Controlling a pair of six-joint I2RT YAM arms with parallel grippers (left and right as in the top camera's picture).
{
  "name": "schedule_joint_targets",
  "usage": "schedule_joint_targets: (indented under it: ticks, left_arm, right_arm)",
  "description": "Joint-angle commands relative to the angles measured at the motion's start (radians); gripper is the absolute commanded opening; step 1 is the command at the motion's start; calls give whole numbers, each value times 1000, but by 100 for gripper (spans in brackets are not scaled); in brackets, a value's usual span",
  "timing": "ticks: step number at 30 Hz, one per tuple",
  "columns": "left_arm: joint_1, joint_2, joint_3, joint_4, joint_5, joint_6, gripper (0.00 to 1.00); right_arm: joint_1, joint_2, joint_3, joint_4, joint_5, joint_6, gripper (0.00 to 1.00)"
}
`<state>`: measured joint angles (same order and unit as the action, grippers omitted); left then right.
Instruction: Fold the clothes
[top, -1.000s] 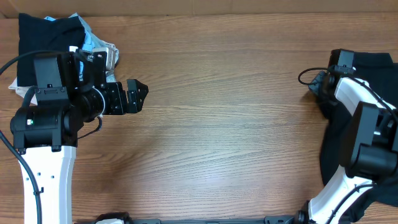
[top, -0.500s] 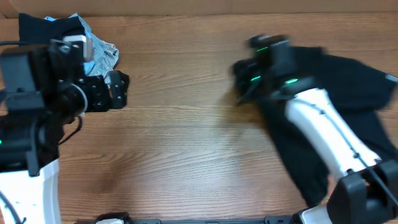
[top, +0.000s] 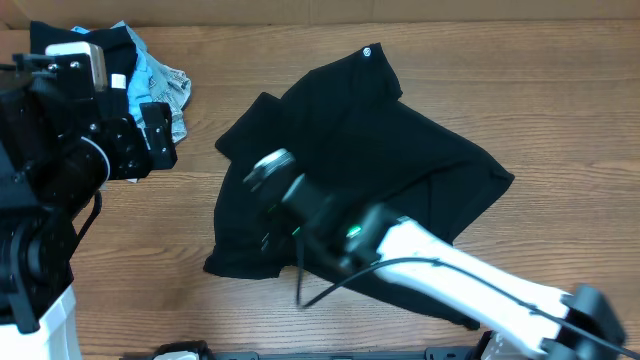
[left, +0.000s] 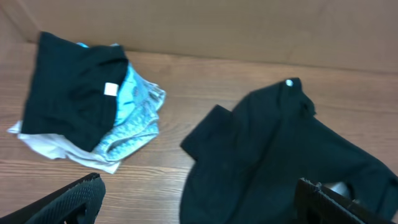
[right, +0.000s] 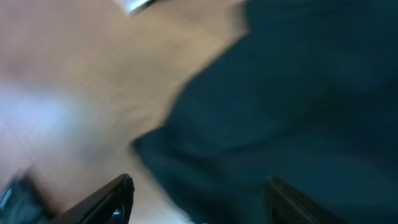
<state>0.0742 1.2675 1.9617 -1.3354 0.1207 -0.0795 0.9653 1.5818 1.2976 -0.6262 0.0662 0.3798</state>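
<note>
And here's the black T-shirt, sprawled rumpled across the middle of the wooden table, nowhere near flat, with creases running through its body and one short sleeve poking out toward the left. The small white logo sits right at the shirt's far edge. The right arm reaches in from the near right corner, lying across the shirt's lower half, and its head is a smear of motion blur over the shirt's left portion. From the wrist view, the right gripper has its two fingers standing well apart, dark fabric filling the picture beneath them and bare wood off to the left; nothing looks pinched between them, though the blur makes the fabric's edge hard to read. Over on the left side, the left gripper is spread wide and carrying nothing, hanging above the table between the shirt and the pile in the far left corner. That pile is a heap of smaller garments: a black piece on top, a light-blue piece spilling out on the right, and a pale piece peeking from under the near edge. Pile and shirt lie apart, bare wood between them.
</note>
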Motion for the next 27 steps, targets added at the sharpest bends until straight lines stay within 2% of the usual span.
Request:
schedule_joint_targets:
  ticks: [1,5,7,10,11,13,14,16,18,22,25,27]
  left_arm:
    - [2,64,10,-7,108,-2,100]
    - [-14,134,10,-16,211,19,95]
    - [-29,170,10,-13,253,20,95]
    - [-37,212,10,-6,324,19,100]
    - [-36,227,10,-6,349,21,100]
    - [-37,250,10,-1,360,21,100]
    - [-40,260,10,-1,358,26,100]
    - [-60,299,10,-24,338,74,97]
    - [-84,331,10,-51,297,100,97]
    - [-131,408,10,-96,184,100,94]
    - [-170,473,10,-108,175,101,91]
    - [-187,512,10,-105,173,103,91]
  right_arm:
    - [-190,-168,13,-68,150,198,69]
    - [-455,-220,13,-219,125,294,65]
    - [-605,-209,10,-299,77,306,71]
    - [-815,-155,-11,-367,22,291,74]
    - [-870,-134,-19,-370,5,269,72]
    - [-968,-84,-31,-370,-34,224,52]
    - [-1022,-45,-32,-371,-58,198,49]
    - [-1133,57,-32,-364,-135,131,50]
    - [-1184,126,-32,-363,-168,105,55]
    - [-1245,256,-32,-333,-234,83,54]
    - [-1263,311,-32,-288,-225,83,54]
    - [-1268,329,-32,-259,-217,83,59]
